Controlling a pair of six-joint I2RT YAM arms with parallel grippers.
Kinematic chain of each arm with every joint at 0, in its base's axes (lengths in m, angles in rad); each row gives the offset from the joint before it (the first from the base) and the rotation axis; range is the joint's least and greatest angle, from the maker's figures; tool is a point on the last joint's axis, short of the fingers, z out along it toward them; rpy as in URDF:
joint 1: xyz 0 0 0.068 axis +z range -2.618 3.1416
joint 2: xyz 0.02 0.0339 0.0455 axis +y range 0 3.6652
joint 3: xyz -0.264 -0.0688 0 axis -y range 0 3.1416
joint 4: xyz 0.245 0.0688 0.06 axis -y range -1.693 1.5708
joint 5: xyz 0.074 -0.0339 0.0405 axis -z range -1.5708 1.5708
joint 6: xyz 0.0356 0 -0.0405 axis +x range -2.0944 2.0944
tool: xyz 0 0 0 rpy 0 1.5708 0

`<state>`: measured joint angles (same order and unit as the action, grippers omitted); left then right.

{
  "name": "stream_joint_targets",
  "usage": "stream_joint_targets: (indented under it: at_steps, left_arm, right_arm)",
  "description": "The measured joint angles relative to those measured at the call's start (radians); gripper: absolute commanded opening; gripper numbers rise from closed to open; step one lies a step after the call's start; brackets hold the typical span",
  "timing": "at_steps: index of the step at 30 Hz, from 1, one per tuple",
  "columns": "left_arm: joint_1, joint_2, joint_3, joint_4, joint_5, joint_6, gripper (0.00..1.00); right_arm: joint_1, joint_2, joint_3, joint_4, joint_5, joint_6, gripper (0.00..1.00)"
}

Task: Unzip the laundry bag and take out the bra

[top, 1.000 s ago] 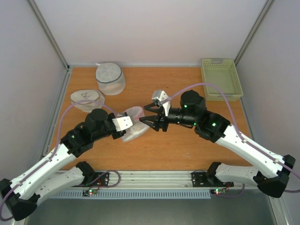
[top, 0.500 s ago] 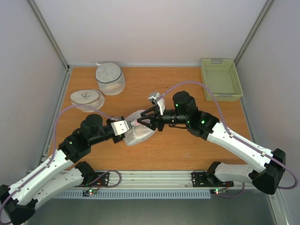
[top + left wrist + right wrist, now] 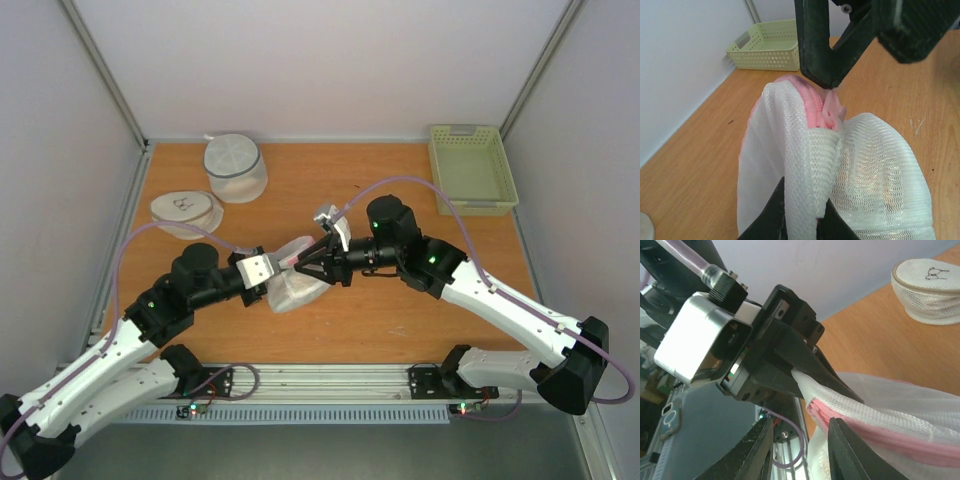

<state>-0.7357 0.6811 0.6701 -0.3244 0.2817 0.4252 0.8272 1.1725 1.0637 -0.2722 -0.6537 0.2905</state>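
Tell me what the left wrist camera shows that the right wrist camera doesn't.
Only the left wrist: the green basket. Only the right wrist: the flat white bag with a dark mark, and the silver camera housing on the left arm. Both: the laundry bag with its pink zipper band, the left fingers clamped on its mesh, the right fingers at the band, and the table.

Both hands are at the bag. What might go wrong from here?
The left hand pinches only a thin fold of the laundry bag; a zipper tug may pull it free. The right hand, open at the pink zipper band, might close on mesh instead. The hands nearly touch and may collide.
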Motion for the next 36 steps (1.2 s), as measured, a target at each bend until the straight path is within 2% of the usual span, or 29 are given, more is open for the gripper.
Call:
stream_joint_targets:
  at_steps: [8, 15, 18, 22, 28, 36]
  left_arm:
    - [0.000, 0.000, 0.000, 0.000, 0.008, 0.001, 0.01]
    - [0.000, 0.000, 0.000, 0.000, 0.016, 0.001, 0.01]
    - [0.000, 0.006, 0.000, -0.001, -0.012, 0.001, 0.01]
    - [-0.002, 0.033, 0.000, -0.001, -0.119, 0.012, 0.01]
    - [-0.006, 0.043, -0.001, 0.071, -0.279, 0.145, 0.01]
    - [-0.006, 0.031, -0.001, 0.198, -0.295, 0.299, 0.01]
  right_arm:
    - [0.000, 0.000, 0.002, -0.082, 0.058, -0.059, 0.33]
    - [0.000, 0.002, 0.002, -0.093, 0.050, -0.071, 0.28]
    - [0.006, 0.002, 0.002, -0.093, 0.048, -0.068, 0.28]
    - [0.014, -0.021, 0.002, -0.101, 0.083, -0.065, 0.28]
    - [0.069, -0.095, -0.008, -0.042, 0.144, -0.033, 0.31]
    - [0.093, -0.052, -0.072, 0.110, 0.209, 0.032, 0.34]
